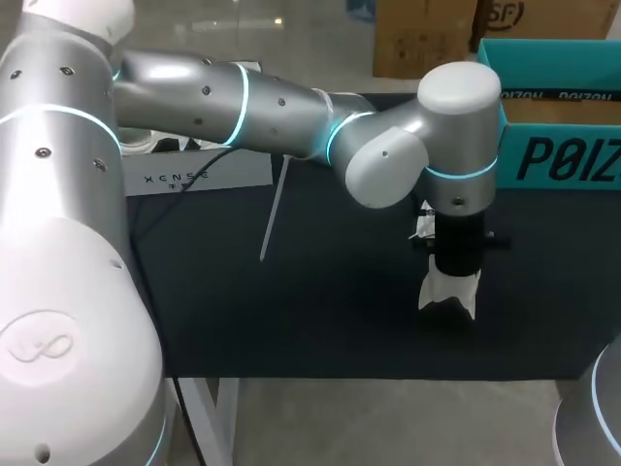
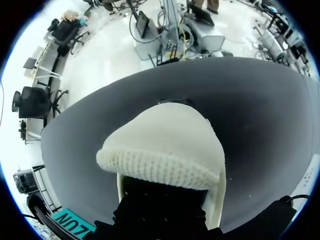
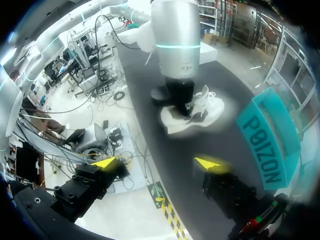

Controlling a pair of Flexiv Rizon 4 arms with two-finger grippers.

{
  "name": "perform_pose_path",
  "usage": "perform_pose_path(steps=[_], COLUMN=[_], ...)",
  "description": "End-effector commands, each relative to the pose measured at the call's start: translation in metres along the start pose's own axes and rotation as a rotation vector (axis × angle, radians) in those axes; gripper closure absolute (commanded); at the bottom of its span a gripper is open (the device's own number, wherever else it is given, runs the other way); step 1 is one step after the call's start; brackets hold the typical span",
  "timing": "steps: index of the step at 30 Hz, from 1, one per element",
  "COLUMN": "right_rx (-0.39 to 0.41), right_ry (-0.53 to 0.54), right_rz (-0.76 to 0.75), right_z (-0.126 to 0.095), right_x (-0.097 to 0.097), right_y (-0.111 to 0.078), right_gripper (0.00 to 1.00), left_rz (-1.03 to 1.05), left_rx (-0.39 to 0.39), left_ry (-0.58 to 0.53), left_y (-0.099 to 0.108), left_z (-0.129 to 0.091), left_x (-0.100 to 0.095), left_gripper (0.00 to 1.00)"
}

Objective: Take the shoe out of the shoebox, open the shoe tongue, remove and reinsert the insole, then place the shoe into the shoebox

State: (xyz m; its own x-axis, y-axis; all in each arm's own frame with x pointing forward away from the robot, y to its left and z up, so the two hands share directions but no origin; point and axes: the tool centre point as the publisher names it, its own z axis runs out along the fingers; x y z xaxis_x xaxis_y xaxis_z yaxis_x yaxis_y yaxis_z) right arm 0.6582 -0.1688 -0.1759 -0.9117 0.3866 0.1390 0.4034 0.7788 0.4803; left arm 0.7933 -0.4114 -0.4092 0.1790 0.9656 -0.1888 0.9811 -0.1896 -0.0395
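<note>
Nearest, at the table's near edge, the right gripper [image 3: 159, 163] hangs with its two yellow tips spread wide and nothing between them, so this claw is released; only a sliver of the right arm [image 1: 594, 417] shows at the near right corner of the head view. Farther in, right of the middle of the black table [image 1: 320, 320], the white shoe [image 1: 434, 291] sits on the cloth, outside the shoebox and a little apart from it; the left arm [image 1: 243, 107] comes in from the far left, crosses past the middle and points straight down over the shoe; the left gripper [image 1: 456, 267] goes down into the shoe's top, and this claw is clenched. In the left wrist view the shoe's knit heel [image 2: 165, 150] lies just ahead of the gripper's dark body. Farther left, a thin white strip [image 1: 276, 210] lies aslant on the cloth; beyond it an open white box stands under the left arm. At the far right stands the teal shoebox [image 1: 553, 155].
</note>
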Motion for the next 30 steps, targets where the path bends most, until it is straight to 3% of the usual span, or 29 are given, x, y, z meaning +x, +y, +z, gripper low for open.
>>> perform_pose_path(steps=[1, 10, 18, 30], right_rx=[0.002, 0.002, 0.002, 0.002], right_ry=[-0.001, -0.001, -0.001, -0.001], right_rz=[0.001, 0.001, 0.001, 0.001], right_z=[0.001, 0.001, 0.001, 0.001], right_x=[0.0, 0.0, 0.0, 0.0], right_y=[-0.001, -0.001, -0.001, -0.001], right_gripper=[0.0, 0.0, 0.0, 0.0], left_rz=[-0.003, -0.011, 0.016, 0.021], left_rx=[-0.036, -0.127, -0.171, -0.193], left_ry=[0.01, 0.026, 0.027, 0.012], left_y=[0.004, 0.035, 0.061, 0.066], left_z=[-0.022, -0.045, -0.046, -0.046], left_x=[0.012, 0.027, 0.014, -0.001], left_gripper=[1.0, 1.0, 1.0, 1.0])
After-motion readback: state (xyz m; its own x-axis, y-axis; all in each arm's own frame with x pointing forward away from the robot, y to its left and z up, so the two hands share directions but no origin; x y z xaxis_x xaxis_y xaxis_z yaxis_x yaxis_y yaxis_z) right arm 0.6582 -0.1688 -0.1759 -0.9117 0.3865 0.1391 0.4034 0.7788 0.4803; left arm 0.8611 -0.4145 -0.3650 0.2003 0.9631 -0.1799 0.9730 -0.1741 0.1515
